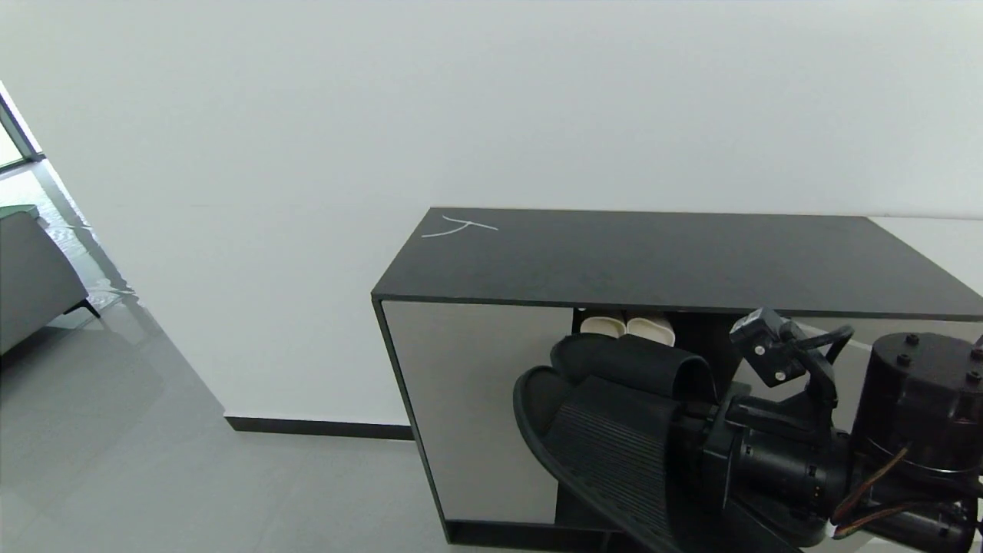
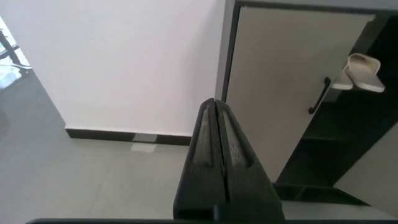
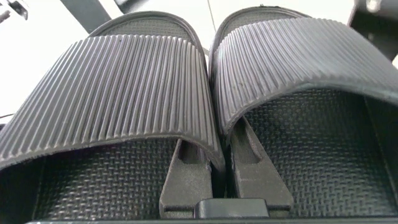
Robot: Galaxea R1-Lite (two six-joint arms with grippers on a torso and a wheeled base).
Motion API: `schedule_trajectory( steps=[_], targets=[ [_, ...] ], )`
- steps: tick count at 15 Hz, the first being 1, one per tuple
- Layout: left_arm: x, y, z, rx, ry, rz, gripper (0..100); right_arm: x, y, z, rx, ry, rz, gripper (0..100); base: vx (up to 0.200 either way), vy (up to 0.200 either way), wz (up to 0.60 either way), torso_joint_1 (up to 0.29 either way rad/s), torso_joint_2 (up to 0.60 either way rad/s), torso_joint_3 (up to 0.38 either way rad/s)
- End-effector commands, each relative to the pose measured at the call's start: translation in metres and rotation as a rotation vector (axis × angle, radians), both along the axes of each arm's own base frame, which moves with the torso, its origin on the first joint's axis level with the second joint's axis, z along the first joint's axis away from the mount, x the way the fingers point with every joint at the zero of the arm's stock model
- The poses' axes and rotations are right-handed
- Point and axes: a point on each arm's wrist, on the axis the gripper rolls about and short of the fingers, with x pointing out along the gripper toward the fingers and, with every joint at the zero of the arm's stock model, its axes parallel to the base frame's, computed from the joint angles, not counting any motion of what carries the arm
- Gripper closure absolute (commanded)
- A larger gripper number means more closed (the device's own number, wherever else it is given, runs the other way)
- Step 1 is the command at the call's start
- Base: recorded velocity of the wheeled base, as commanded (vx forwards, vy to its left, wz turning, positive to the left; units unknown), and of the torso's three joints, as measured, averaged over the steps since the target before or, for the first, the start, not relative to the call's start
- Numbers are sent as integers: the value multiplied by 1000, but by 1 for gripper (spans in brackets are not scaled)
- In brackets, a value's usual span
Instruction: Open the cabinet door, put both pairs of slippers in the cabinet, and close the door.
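A black cabinet [image 1: 653,261] with grey doors stands against the white wall, its middle section open. A pair of white slippers [image 1: 628,326] lies on an upper shelf inside, also seen in the left wrist view [image 2: 364,71]. My right gripper [image 3: 217,149] is shut on the inner edges of a pair of black ribbed slippers [image 3: 205,81]. It holds the black slippers [image 1: 614,415] just in front of the opening, below the white pair. My left gripper [image 2: 215,109] is shut and holds nothing, out over the floor beside the grey door [image 2: 280,81] with its black handle [image 2: 319,95].
A grey sofa [image 1: 31,269] stands at the far left. Bare grey floor [image 1: 192,476] stretches left of the cabinet, with a dark baseboard [image 1: 315,427] along the wall. Lower shelves [image 2: 329,140] show inside the opening.
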Motion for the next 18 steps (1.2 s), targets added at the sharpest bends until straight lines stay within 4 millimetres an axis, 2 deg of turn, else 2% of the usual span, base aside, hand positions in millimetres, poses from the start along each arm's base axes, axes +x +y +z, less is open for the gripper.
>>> schedule_trajectory(
  steps=[1,12,18],
  targets=[
    [0,0,0,0,2,2,100,0,1,-5,-13,16,2,100,0,0,0,-251,554,305],
    [0,0,0,0,2,2,100,1,-7,-21,-55,70,-23,100,0,0,0,-227,517,290],
    [0,0,0,0,2,0,100,8,-20,-63,-85,106,-91,100,0,0,0,-190,477,287]
  ],
)
